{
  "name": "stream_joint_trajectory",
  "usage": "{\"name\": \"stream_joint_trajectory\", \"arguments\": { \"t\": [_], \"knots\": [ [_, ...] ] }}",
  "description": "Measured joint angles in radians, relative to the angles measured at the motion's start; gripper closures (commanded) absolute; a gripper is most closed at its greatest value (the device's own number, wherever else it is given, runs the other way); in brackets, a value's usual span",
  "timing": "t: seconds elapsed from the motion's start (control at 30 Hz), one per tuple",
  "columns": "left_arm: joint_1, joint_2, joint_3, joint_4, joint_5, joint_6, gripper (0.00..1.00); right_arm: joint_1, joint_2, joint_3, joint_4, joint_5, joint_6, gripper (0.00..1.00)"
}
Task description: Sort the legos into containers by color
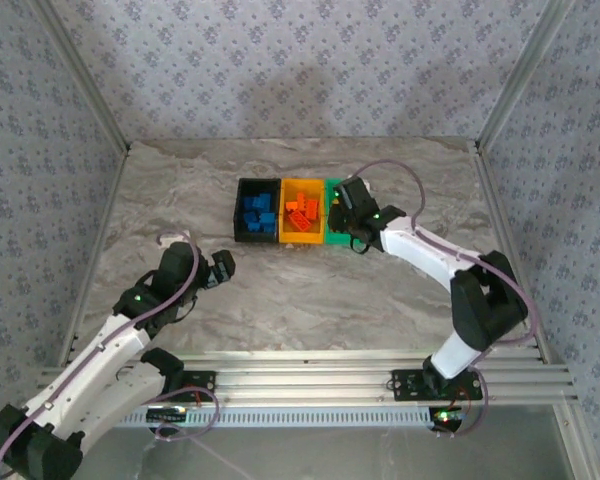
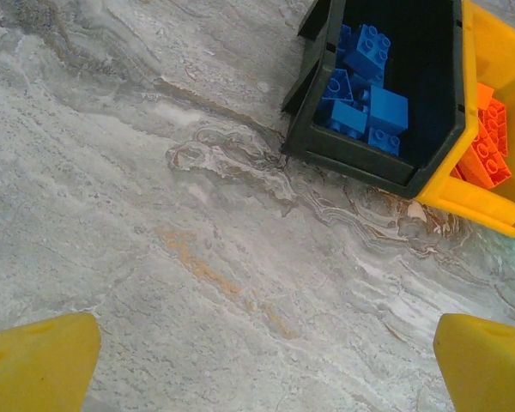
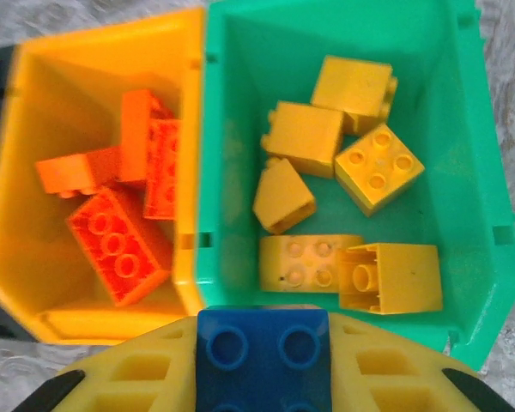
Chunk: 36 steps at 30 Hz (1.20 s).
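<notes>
Within right tool, lego (above green bin)

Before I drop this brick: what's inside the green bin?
Six yellow bricks lie in the green bin, no other colour visible. Its near edge is covered by the right pincer gripping a blue brick.

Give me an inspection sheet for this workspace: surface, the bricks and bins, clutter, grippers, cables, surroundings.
Surface: grey marbled table.
Job's things: black bin holds blue bricks; yellow bin holds orange bricks; green bin holds yellow bricks.
Clutter: nothing seen.
Grippers: left gripper open over bare table; right gripper shut on a blue brick above green bin's near edge.
Cables: looping purple cables, one per side.
Surroundings: patterned walls, metal frame.
</notes>
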<state>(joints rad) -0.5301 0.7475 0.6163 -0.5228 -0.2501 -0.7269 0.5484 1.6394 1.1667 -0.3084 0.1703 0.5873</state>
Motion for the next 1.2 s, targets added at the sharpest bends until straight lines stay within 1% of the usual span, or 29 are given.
{"name": "stream_joint_trajectory", "arguments": {
  "t": [0.07, 0.13, 0.2, 0.23, 0.33, 0.5, 0.63, 0.77, 0.9, 1.0, 1.13, 1.2],
  "knots": [
    [0.0, 0.001, 0.0, 0.0, 0.0, 0.0, 0.0, -0.035, 0.039, 0.023, -0.008, -0.03, 0.0, 0.73],
    [0.0, 0.001, 0.0, 0.0, 0.003, -0.001, 0.0, -0.065, 0.074, 0.052, -0.018, -0.049, 0.0, 0.67],
    [0.001, 0.001, 0.0, 0.0, 0.003, -0.001, 0.0, -0.087, 0.1, 0.08, -0.019, -0.064, 0.002, 0.63],
    [0.001, 0.001, 0.0, 0.0, 0.003, -0.001, 0.0, -0.093, 0.108, 0.09, -0.019, -0.068, 0.003, 0.63],
    [0.002, 0.002, 0.0, 0.001, 0.003, -0.001, 0.0, -0.097, 0.118, 0.115, -0.026, -0.082, 0.003, 0.69],
    [0.006, 0.008, 0.0, 0.002, 0.003, -0.001, 0.0, -0.086, 0.118, 0.125, -0.023, -0.089, -0.001, 0.7],
    [0.006, 0.01, 0.0, 0.003, 0.004, -0.008, 0.0, -0.043, 0.118, 0.132, -0.022, -0.089, -0.019, 0.7],
    [0.007, 0.014, 0.0, 0.003, 0.004, -0.009, 0.0, 0.037, 0.132, 0.188, -0.02, -0.097, -0.048, 0.69],
    [0.007, 0.014, 0.0, 0.003, 0.003, -0.008, 0.0, 0.129, 0.222, 0.35, -0.009, -0.119, -0.092, 0.68],
    [0.007, 0.013, 0.0, 0.002, 0.003, -0.008, 0.0, 0.177, 0.317, 0.481, -0.006, -0.14, -0.11, 0.67],
    [0.011, 0.006, 0.0, -0.002, 0.003, -0.008, 0.0, 0.193, 0.441, 0.621, -0.017, -0.167, -0.11, 0.66],
    [0.013, -0.009, 0.0, -0.005, 0.003, -0.008, 0.0, 0.188, 0.507, 0.697, -0.034, -0.175, -0.109, 0.64]
  ]
}}
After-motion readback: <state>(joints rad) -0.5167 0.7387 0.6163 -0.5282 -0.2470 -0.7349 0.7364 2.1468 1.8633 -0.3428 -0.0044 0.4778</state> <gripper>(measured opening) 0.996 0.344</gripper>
